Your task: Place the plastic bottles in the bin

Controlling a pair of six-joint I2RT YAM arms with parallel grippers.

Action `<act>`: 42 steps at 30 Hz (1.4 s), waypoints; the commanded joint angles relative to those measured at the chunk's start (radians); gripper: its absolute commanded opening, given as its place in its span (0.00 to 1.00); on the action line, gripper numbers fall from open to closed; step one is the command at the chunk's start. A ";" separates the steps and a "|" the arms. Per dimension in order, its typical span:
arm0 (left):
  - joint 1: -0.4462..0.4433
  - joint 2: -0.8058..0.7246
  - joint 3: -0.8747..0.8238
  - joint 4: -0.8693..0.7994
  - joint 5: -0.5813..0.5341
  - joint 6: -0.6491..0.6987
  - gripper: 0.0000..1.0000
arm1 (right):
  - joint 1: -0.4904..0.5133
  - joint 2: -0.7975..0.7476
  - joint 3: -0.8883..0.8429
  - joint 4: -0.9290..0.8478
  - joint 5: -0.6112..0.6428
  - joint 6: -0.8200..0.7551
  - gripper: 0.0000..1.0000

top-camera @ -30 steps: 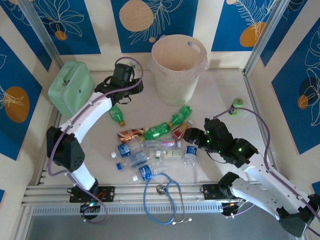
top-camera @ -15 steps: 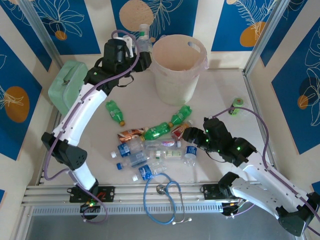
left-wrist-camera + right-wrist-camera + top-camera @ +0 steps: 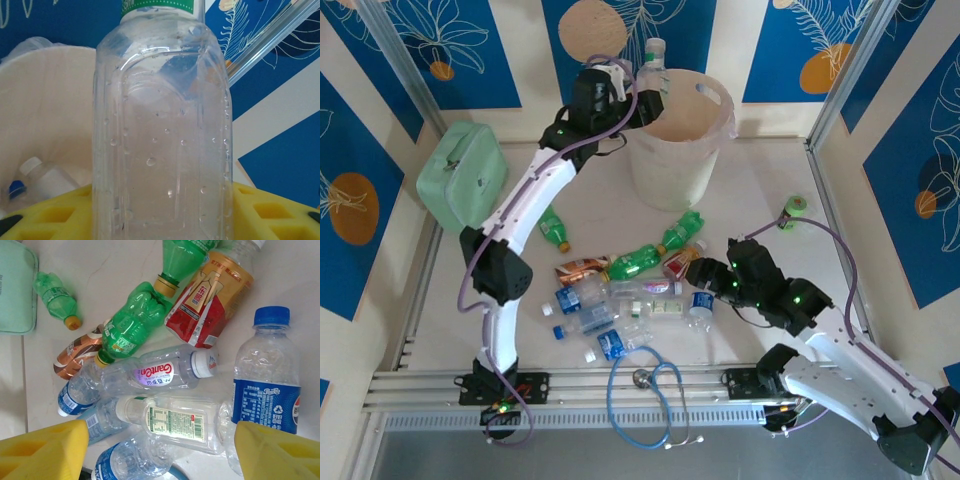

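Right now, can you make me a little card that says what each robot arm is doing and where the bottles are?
left pincer: shut on a clear bottle, held up by the bin's rim
right pincer: open, hovering at the edge of the bottle pile
bin: standing at the back of the table, with at least one white-capped bottle inside
bottle pile: lying mid-table; green, clear and red-labelled ones
lone green bottle: lying left of the pile
other things: mint-green case, blue stethoscope
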 commanded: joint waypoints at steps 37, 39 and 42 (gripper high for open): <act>0.020 -0.231 -0.142 -0.416 -0.219 0.078 0.70 | -0.038 -0.014 0.086 -0.185 0.053 0.013 0.77; 0.020 -0.314 -0.276 -0.400 -0.235 0.103 0.71 | -0.074 0.048 0.108 -0.230 0.033 -0.007 0.77; 0.020 -0.469 -0.517 -0.364 -0.270 0.122 0.72 | -0.113 0.150 0.107 -0.247 -0.003 -0.032 0.77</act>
